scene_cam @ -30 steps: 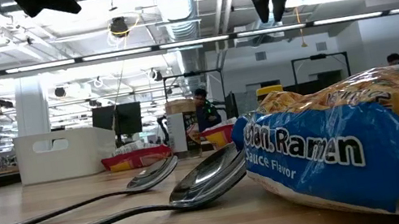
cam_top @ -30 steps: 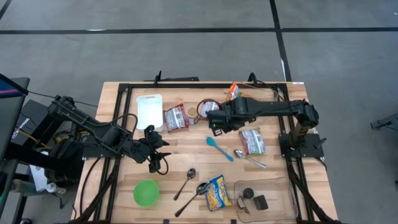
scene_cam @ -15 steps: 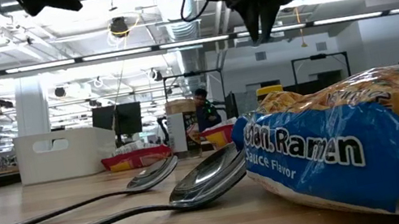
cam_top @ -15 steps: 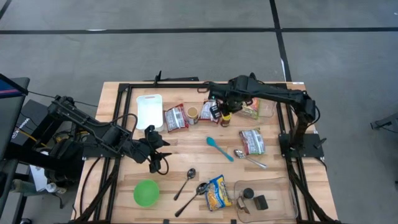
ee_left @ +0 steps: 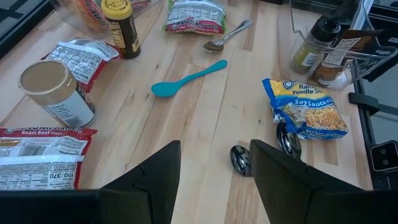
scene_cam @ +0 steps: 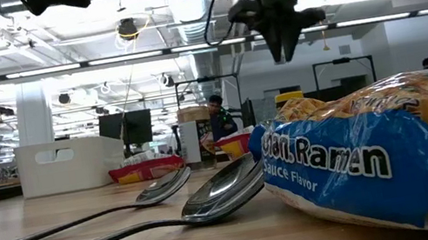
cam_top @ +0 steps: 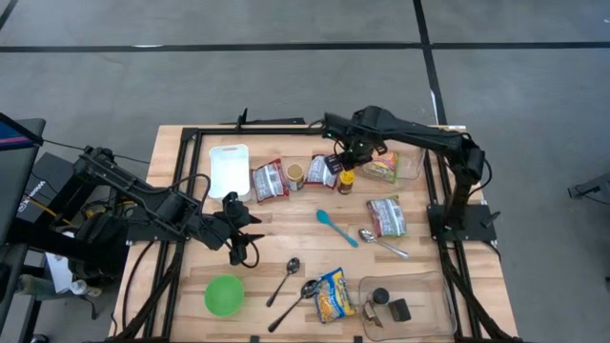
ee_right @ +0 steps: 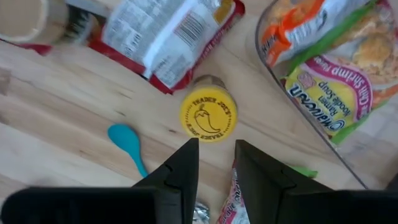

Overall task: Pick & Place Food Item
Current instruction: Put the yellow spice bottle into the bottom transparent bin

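Wooden tabletop [cam_top: 286, 243], black frame round it, grey floor beyond.

I have the right gripper [cam_top: 345, 152] out over the far middle of the table, raised above the items. In the right wrist view its two dark fingers [ee_right: 180, 171] stand slightly apart with nothing between them, so it is open and empty. Directly ahead of those fingertips, just beyond them, is the yellow-lidded spice jar [ee_right: 209, 116], standing upright on the wood. From above the jar [cam_top: 345, 180] sits just beside the gripper, on the near side.

Around the jar: a red-and-white noodle packet [ee_right: 168, 34] touching or nearly touching it, a clear container [ee_right: 339, 134] on its other side holding a shrimp soup packet [ee_right: 329, 84], and a teal spoon [ee_right: 129, 144] near it.

Left gripper [cam_top: 243, 233] waits high over the left middle of the table, fingers [ee_left: 158, 171] spread, holding nothing.

Nearer edge: a soy sauce ramen packet [cam_top: 334, 293] with two metal spoons [cam_top: 295, 281] just beside it, and a green bowl [cam_top: 224, 295].
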Available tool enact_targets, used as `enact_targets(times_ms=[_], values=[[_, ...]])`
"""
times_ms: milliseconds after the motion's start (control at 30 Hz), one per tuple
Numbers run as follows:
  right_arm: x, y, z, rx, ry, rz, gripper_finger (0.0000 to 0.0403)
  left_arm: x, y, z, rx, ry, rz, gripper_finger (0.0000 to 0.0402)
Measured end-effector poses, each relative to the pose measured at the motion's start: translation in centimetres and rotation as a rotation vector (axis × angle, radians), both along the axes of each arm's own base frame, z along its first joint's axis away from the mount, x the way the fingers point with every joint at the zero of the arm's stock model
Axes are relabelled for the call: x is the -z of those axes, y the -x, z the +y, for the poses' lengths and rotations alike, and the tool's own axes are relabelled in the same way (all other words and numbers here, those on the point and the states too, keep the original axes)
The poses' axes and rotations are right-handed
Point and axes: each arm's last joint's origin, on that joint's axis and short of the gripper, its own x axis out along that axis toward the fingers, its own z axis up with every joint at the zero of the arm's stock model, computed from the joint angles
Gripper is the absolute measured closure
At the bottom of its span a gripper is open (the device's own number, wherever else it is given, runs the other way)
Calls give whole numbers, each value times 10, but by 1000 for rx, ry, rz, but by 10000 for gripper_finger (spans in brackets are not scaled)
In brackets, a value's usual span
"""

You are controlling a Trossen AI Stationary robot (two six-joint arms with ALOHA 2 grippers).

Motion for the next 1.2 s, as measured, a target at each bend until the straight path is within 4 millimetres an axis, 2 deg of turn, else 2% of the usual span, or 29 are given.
enact_targets(times_ms=[233,433,833,1000,1200], values=[[16,0,10,-29,-21,51,305,0,0,0,0,0,0,215],[28,1,10,5,-32,68,305,0,0,0,0,0,0,215],[32,-1,10,25,-33,69,296,0,0,0,0,2,-3,215],[32,-1,9,14,-31,67,261,0,0,0,0,2,-3,215],[32,-1,9,30,-30,66,177,0,0,0,0,2,-3,215]])
